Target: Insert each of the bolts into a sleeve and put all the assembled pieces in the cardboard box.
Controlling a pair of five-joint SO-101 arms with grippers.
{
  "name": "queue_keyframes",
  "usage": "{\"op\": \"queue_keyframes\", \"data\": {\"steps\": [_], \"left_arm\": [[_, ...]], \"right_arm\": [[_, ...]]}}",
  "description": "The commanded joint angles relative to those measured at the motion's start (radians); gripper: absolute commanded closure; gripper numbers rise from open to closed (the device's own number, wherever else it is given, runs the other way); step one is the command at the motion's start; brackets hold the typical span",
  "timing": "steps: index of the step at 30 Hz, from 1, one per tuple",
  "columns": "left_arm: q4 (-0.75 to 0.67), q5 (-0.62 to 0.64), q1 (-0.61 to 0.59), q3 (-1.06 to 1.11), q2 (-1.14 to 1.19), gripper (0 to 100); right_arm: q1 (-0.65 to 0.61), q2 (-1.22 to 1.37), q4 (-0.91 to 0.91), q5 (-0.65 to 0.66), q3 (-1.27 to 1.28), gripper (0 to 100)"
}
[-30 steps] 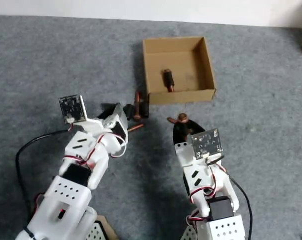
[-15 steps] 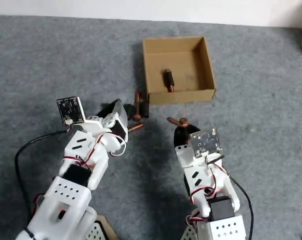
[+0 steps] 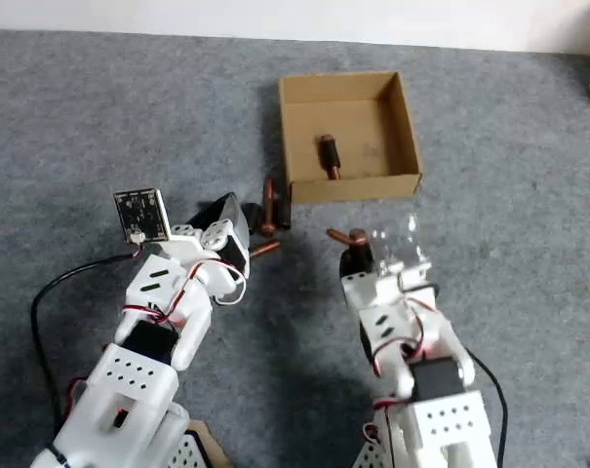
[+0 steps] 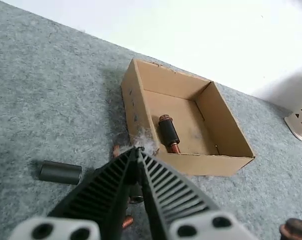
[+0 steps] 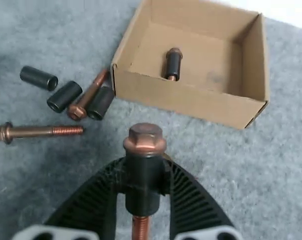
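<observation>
The box [image 3: 353, 185] stands open on the grey carpet [image 3: 80, 117]. Inside it, close to its front wall, lies one finished piece [image 3: 329, 156], a bolt in a black sleeve, also seen from the left wrist [image 4: 167, 132] and the right wrist [image 5: 172, 62].

The right gripper [image 5: 143, 172] is in front of the box's front wall, near it but not touching. Its jaws are closed around a held sleeve [image 5: 142, 182]. A held bolt [image 5: 144, 139] passes through this sleeve, with its head on the side nearer to the box and its thread coming out at the other end.

The left gripper [image 4: 137, 152] is to the left of the box's front left corner. Its jaws are pressed together and there is nothing between them.

The loose parts lie on the carpet beside the same corner. One loose sleeve [image 5: 101, 102] is just beside the front wall. A loose bolt [image 5: 83, 97] lies next to it, between it and a second sleeve [image 5: 64, 96]. A third sleeve [image 5: 38, 78] is a little farther from the box. A second bolt [image 5: 38, 131] lies apart from them, farthest from the box.
</observation>
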Motion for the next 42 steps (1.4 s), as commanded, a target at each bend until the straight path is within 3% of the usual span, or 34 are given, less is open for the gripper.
{"op": "queue_keyframes", "data": {"steps": [1,28,42], "left_arm": [[-0.021,-0.006,-0.005,-0.002,-0.010,99],[-0.021,-0.008,-0.005,-0.001,-0.010,99],[-0.021,-0.008,-0.005,-0.001,-0.010,99]], "right_arm": [[0.010,0.120,-0.004,0.008,-0.156,99.5],[0.012,0.797,-0.004,0.006,-0.743,99.5],[0.074,1.113,-0.004,0.006,-1.023,99.5]]}}
